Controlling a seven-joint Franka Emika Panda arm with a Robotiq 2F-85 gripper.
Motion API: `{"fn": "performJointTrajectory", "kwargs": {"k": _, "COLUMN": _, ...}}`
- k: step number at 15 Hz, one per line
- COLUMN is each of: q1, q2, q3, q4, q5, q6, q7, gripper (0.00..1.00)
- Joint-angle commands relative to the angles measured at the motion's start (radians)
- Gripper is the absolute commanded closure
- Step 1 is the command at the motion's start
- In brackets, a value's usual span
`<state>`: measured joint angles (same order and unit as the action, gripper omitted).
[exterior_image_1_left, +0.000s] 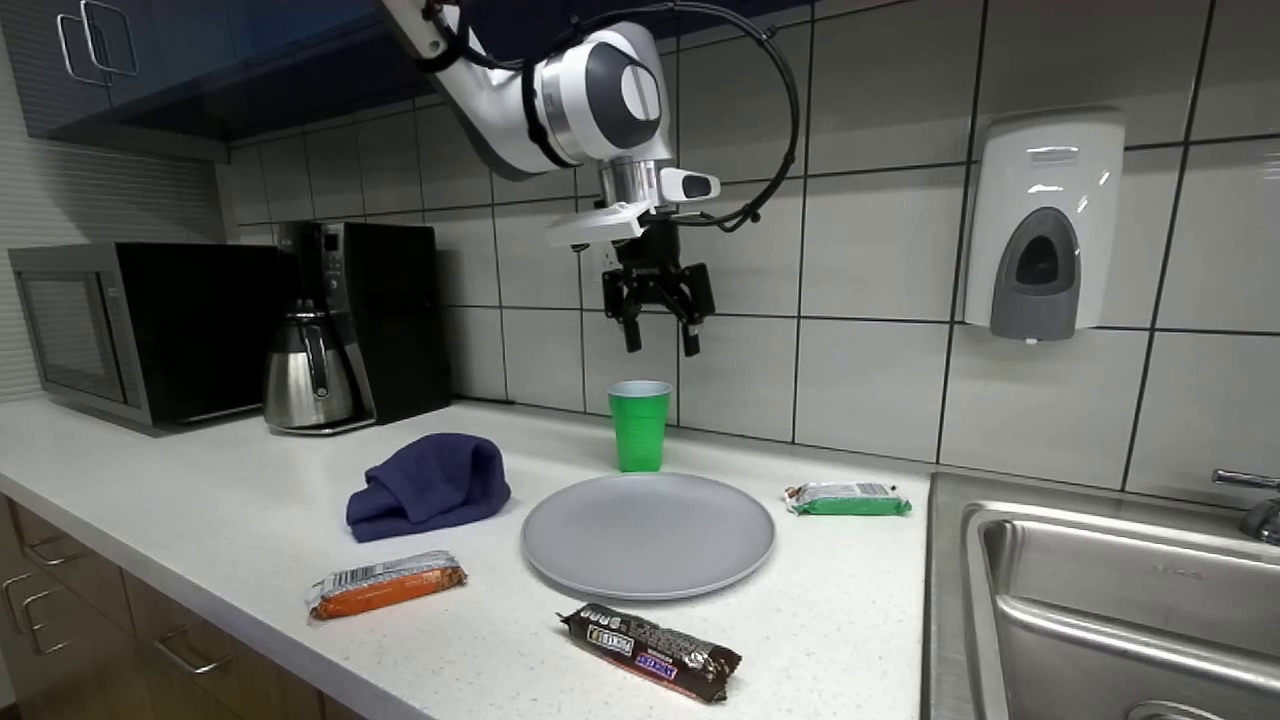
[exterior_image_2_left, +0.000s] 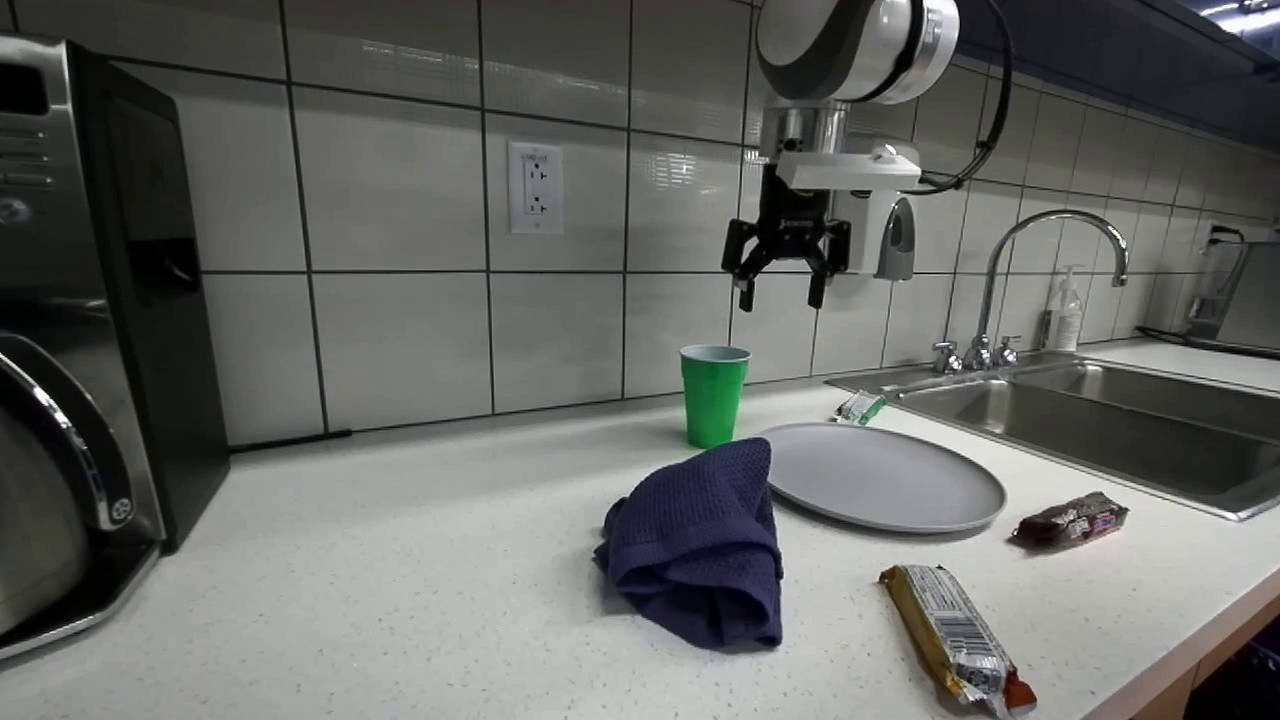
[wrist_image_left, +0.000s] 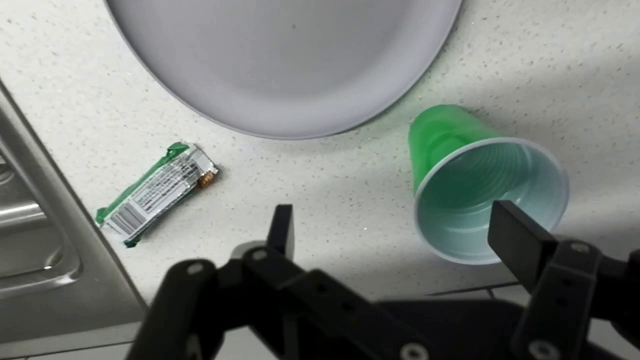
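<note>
Spread wide, the pincer (exterior_image_1_left: 662, 341) is being held near and above the green cup (exterior_image_1_left: 640, 432). In the wrist view, part of the cup is being covered by 1 of the 2 fingers (wrist_image_left: 520, 240). The cup is being supported upright by the white counter (exterior_image_1_left: 480, 640), between the tiled wall (exterior_image_1_left: 880, 250) and the grey plate (exterior_image_1_left: 648, 535). Around the plate, a green-wrapped bar (exterior_image_1_left: 848, 499), a brown-wrapped bar (exterior_image_1_left: 650, 650), an orange-wrapped bar (exterior_image_1_left: 388, 586) and a navy towel (exterior_image_1_left: 430, 488) are being borne.
</note>
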<state>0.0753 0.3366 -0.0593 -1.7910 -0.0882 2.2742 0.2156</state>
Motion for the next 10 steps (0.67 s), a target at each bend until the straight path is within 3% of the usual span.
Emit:
{"fn": "performJointTrajectory", "kwargs": {"k": 1, "q1": 0.0, "q2": 0.025, "q3": -0.033, "q4": 0.011, "q5": -0.041, "q6": 0.028, "q7": 0.127, "gripper": 0.0}}
{"fn": "performJointTrajectory", "kwargs": {"k": 10, "q1": -0.002, "q2": 0.102, "q3": -0.118, "q4": 0.052, "q5": -0.066, "q6": 0.029, "q7": 0.349, "gripper": 0.0}}
